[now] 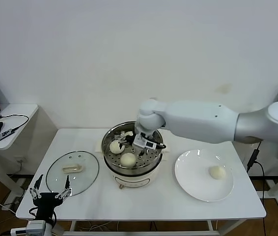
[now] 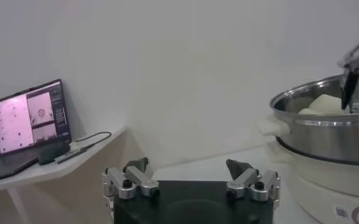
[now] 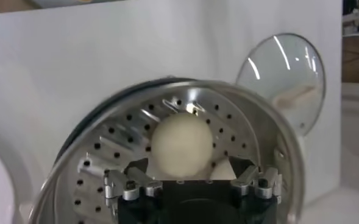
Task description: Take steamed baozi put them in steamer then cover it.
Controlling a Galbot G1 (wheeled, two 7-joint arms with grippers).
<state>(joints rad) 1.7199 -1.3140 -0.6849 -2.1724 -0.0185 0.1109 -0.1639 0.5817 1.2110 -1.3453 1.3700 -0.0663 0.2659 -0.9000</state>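
Note:
The steel steamer (image 1: 151, 163) stands mid-table on its cream base. Three baozi (image 1: 116, 146) (image 1: 128, 159) show on its perforated tray. My right gripper (image 1: 125, 139) reaches into the pot with its jaws open. In the right wrist view a baozi (image 3: 182, 143) lies on the tray (image 3: 115, 143) between the spread fingers (image 3: 136, 171), with a gap on each side. One more baozi (image 1: 217, 172) sits on the white plate (image 1: 190, 172). My left gripper (image 1: 49, 195) is parked open at the table's front left corner.
The glass lid (image 1: 87, 177) lies flat left of the steamer and also shows in the right wrist view (image 3: 283, 73). A side table with a laptop (image 2: 30, 115) stands far left. The steamer's rim (image 2: 325, 131) shows in the left wrist view.

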